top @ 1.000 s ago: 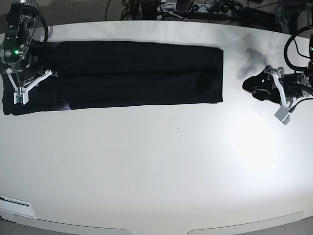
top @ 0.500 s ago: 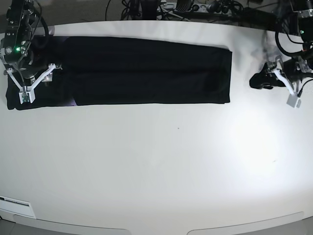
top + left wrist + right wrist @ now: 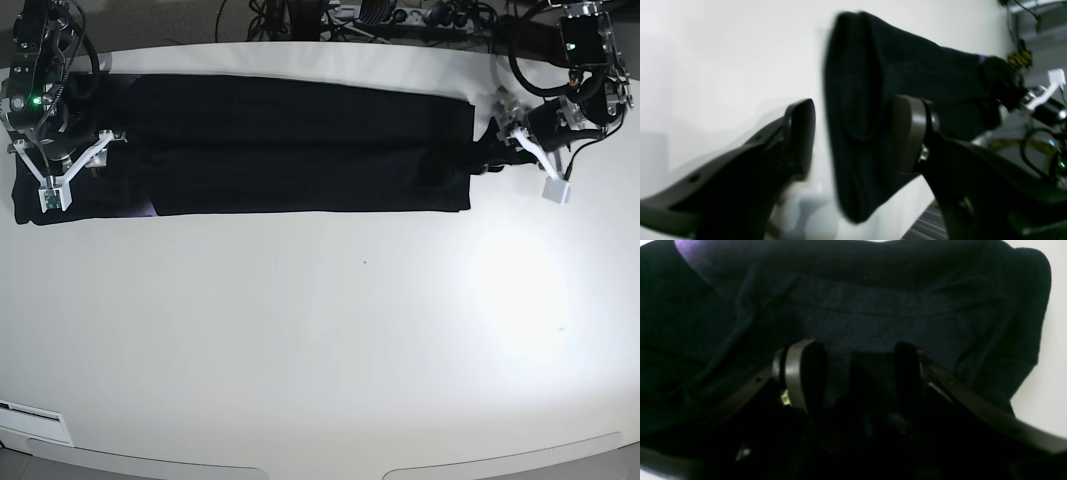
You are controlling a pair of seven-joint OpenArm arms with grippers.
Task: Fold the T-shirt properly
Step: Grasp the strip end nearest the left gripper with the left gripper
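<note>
The black T-shirt [image 3: 300,150] lies folded into a long strip across the far side of the white table [image 3: 330,340]. A bit of purple print [image 3: 150,208] peeks out near its left end. My left gripper [image 3: 487,150] is at the strip's right end. In the left wrist view it [image 3: 855,133] is open, with the shirt's edge [image 3: 867,100] between the jaws. My right gripper [image 3: 70,160] is over the strip's left end. In the right wrist view it [image 3: 857,373] stands with jaws apart on dark cloth [image 3: 873,306], under the purple patch [image 3: 690,250].
Cables and dark equipment [image 3: 380,15] lie beyond the table's far edge. A white label [image 3: 35,420] sits at the front left corner. A bright light patch [image 3: 520,290] falls on the table's right part.
My left gripper has moved left from beside the shirt to its right edge. The shirt shifted a little right and away a second ago, then stayed. The right arm barely moved.
</note>
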